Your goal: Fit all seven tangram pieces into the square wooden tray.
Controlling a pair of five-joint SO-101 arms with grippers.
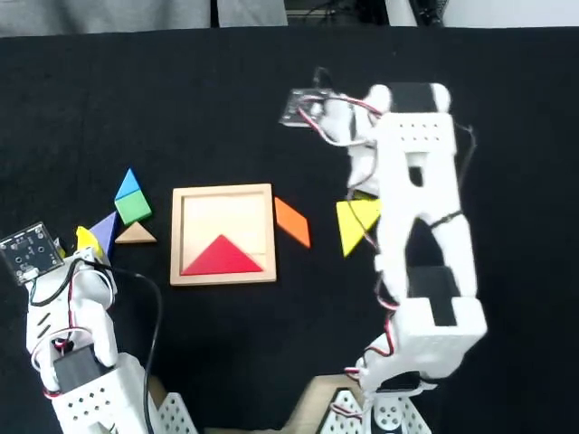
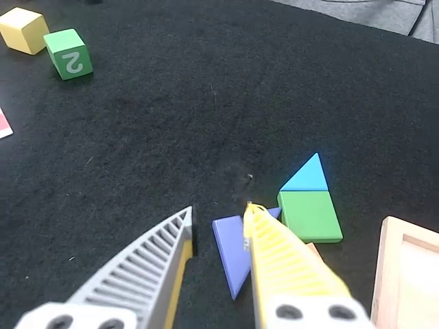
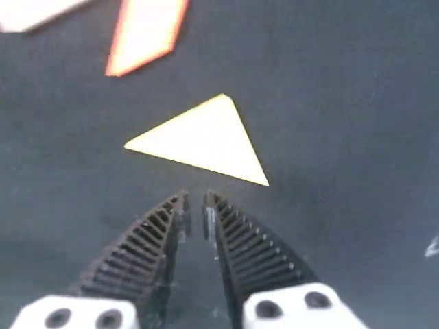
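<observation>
The square wooden tray (image 1: 222, 194) lies mid-table with a red triangle (image 1: 222, 256) inside, along its near edge. Left of it lie a blue triangle (image 1: 128, 185), a green square (image 1: 133, 208), a purple triangle (image 1: 104, 231) and a small tan triangle (image 1: 136, 235). My left gripper (image 2: 218, 216) is open, low over the purple triangle (image 2: 230, 250), its yellow finger (image 2: 274, 260) lying across that piece. Right of the tray lie an orange parallelogram (image 1: 292, 221) and a yellow triangle (image 1: 355, 221). My right gripper (image 3: 195, 202) is shut and empty, just short of the yellow triangle (image 3: 206, 140).
A yellow cube (image 2: 24, 29) and a green cube (image 2: 68, 53) sit far off on the black cloth beyond the left group. The right arm's white body (image 1: 416, 181) stretches over the table beside the yellow triangle. The tray's side rail (image 2: 384, 267) stands close to the left gripper.
</observation>
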